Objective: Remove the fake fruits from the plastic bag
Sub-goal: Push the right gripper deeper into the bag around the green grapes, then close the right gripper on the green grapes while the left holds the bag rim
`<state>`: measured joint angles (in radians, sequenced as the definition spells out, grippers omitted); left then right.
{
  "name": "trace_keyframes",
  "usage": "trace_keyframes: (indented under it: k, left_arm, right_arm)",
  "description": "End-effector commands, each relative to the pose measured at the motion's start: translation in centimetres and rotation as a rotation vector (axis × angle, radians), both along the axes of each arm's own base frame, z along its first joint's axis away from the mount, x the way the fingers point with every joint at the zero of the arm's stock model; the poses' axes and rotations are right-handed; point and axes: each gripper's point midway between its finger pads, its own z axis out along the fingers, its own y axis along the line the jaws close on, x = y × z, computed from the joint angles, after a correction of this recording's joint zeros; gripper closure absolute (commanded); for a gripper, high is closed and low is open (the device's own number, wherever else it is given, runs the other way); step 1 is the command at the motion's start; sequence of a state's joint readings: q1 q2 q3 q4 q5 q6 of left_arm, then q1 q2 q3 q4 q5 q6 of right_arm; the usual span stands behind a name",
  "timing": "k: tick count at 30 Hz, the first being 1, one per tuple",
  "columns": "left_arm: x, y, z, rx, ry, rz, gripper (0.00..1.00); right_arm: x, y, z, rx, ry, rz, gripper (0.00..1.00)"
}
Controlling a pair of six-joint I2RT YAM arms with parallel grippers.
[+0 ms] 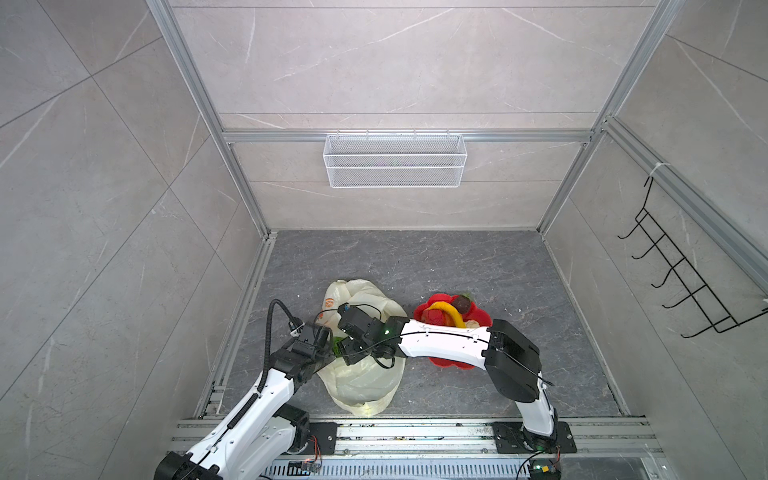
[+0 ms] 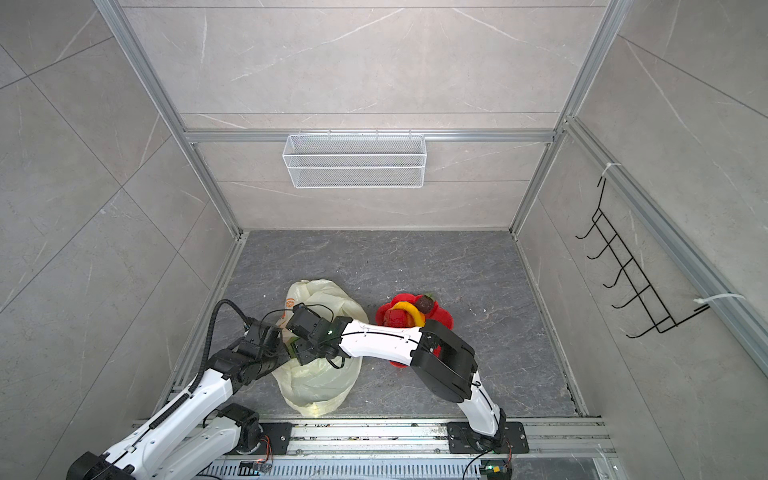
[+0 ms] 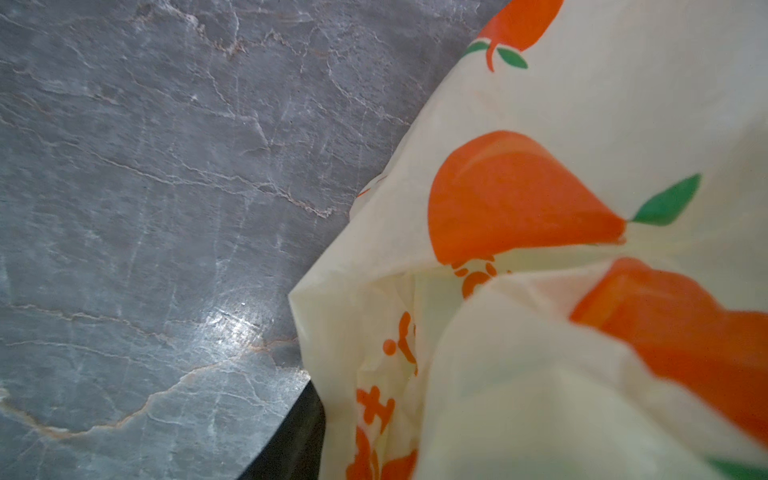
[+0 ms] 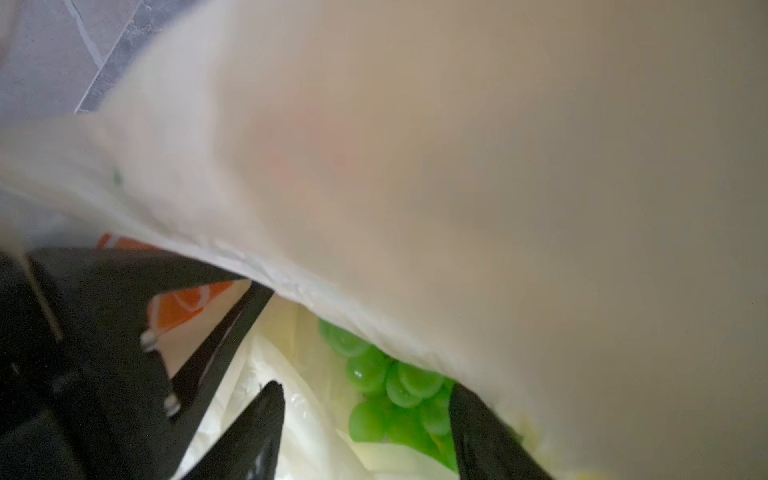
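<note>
L gripper (image 1: 324, 338) sits at the L side of the plastic bag (image 1: 365, 374), which lies crumpled on the surface (image 1: 457, 262) towards its near L corner, by the arm bases. Bag film fills the L wrist view, so can't tell if its jaws are clamped on the film or apart. Prob. there to lift the rim so the mouth gapes.

R gripper (image 4: 365, 386) reaches across and down into the mouth. Its jaws are apart w/ the green grape bunch (image 4: 399, 390) between them, not pinched yet, lined up for a grab.

Further R, about mid-surface towards the near edge, the red plate (image 1: 440, 297) already carries other fake fruits, incl. banana (image 1: 451, 311) & a dark maroon fruit (image 1: 461, 304). Looks like the drop-off spot. At least the grapes are left inside the bag.
</note>
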<state>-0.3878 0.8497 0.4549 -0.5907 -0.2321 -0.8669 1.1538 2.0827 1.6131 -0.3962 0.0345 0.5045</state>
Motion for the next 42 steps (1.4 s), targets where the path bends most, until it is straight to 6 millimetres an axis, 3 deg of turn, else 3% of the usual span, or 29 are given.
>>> trace_keyframes:
  k: [1,7,13,18,25,33,38,42]
  left_arm:
    - [0.3,-0.1,0.3,-0.004,-0.025,-0.011,0.59]
    - [0.3,0.0,0.5,-0.018,-0.054,-0.001,0.59]
    - [0.2,0.1,0.6,-0.015,-0.058,-0.002,0.59]
    - [0.2,0.1,0.5,-0.018,-0.062,-0.002,0.59]
    - [0.2,0.0,0.3,-0.02,-0.061,-0.003,0.59]
    - [-0.1,0.6,0.0,0.007,-0.042,0.013,0.58]
    - [0.0,0.6,-0.2,0.007,-0.036,0.019,0.58]
    - [0.3,0.0,-0.3,-0.005,-0.035,-0.004,0.58]
  right_arm:
    - [-0.1,0.5,-0.9,-0.026,0.04,0.006,0.33]
    - [1.2,0.8,-2.6,-0.072,0.063,-0.022,0.28]
    - [2.1,0.9,-3.9,-0.133,0.062,-0.038,0.13]
    - [2.0,1.4,-5.3,-0.166,0.095,-0.023,0.11]
    - [2.9,0.9,-6.3,-0.23,0.081,-0.062,0.2]
    - [5.3,-1.4,-3.7,-0.182,0.021,-0.167,0.42]
    - [7.0,-4.1,-3.1,-0.181,-0.008,-0.245,0.44]
    - [6.8,-4.2,-3.5,-0.182,0.007,-0.226,0.39]
